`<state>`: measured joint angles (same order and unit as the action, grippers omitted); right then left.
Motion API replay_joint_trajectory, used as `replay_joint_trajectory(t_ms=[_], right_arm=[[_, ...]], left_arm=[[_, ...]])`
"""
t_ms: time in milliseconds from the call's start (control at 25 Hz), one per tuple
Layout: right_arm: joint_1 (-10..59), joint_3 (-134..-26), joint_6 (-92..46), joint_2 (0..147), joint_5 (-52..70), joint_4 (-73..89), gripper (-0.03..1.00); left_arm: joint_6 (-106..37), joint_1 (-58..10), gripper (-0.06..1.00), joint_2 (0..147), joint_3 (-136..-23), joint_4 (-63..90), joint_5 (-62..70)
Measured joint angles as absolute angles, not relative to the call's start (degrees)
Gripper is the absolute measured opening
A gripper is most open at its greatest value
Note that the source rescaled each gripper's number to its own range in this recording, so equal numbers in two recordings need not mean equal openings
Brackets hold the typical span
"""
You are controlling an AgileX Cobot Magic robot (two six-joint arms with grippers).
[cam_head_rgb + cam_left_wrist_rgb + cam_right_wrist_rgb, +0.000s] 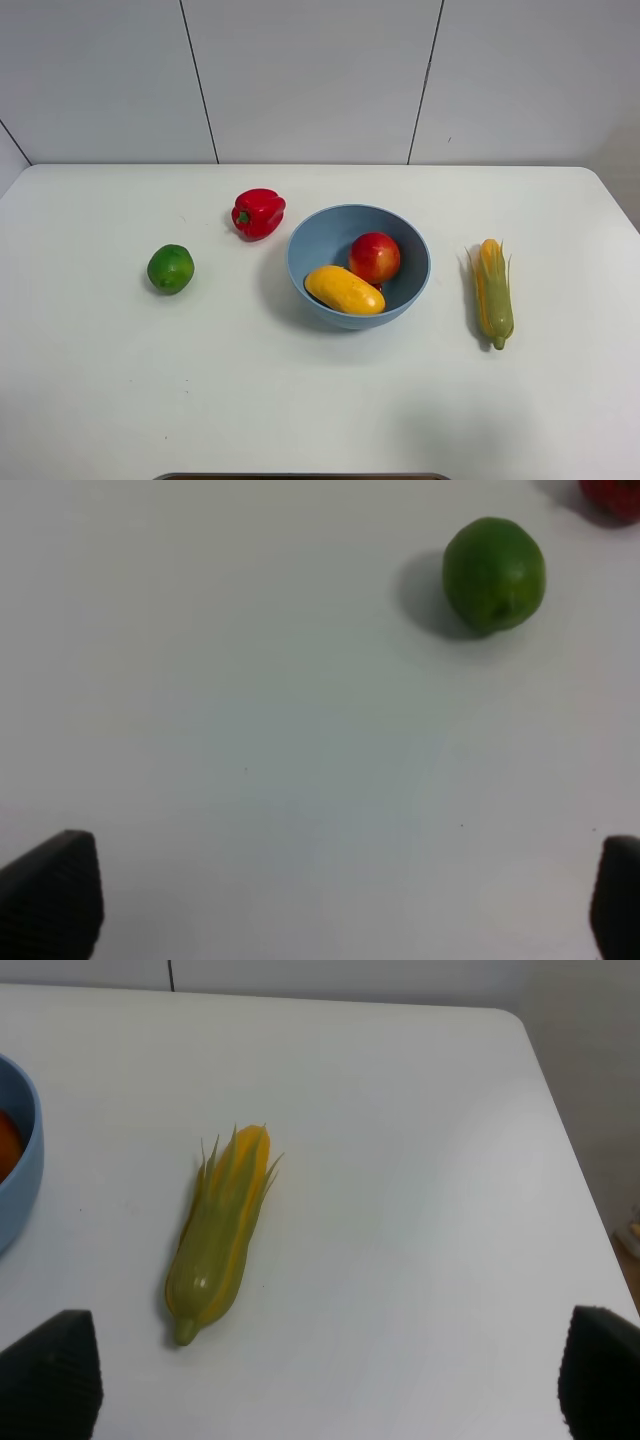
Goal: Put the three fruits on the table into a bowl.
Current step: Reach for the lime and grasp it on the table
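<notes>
The light-blue bowl (415, 270) stands mid-table and holds the yellow-orange mango (344, 289) and the red apple (375, 257). The green lime (170, 268) lies on the white table (300, 400) to the bowl's left; in the left wrist view the lime (494, 575) rests some way ahead of my left gripper (330, 905), which is open and empty. My right gripper (320, 1380) is open too, with nothing between its fingertips. Neither gripper appears in the exterior high view.
A red bell pepper (258, 212) lies just left of the bowl, behind the lime. A corn cob in green husk (492, 291) lies to the bowl's right, and this corn cob (218, 1233) sits ahead of the right gripper. The table's right edge (575, 1160) is near.
</notes>
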<state>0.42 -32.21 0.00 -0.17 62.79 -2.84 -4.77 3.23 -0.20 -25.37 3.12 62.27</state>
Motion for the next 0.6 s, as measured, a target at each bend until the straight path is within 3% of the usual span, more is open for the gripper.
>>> replay_joint_trajectory(t_ms=[600], right_arm=[[0.42, -32.21, 0.00, -0.17, 62.79, -2.84, 0.78]], left_arm=[[-4.21, 3.23, 1.00, -0.20, -25.37, 2.09, 62.27]])
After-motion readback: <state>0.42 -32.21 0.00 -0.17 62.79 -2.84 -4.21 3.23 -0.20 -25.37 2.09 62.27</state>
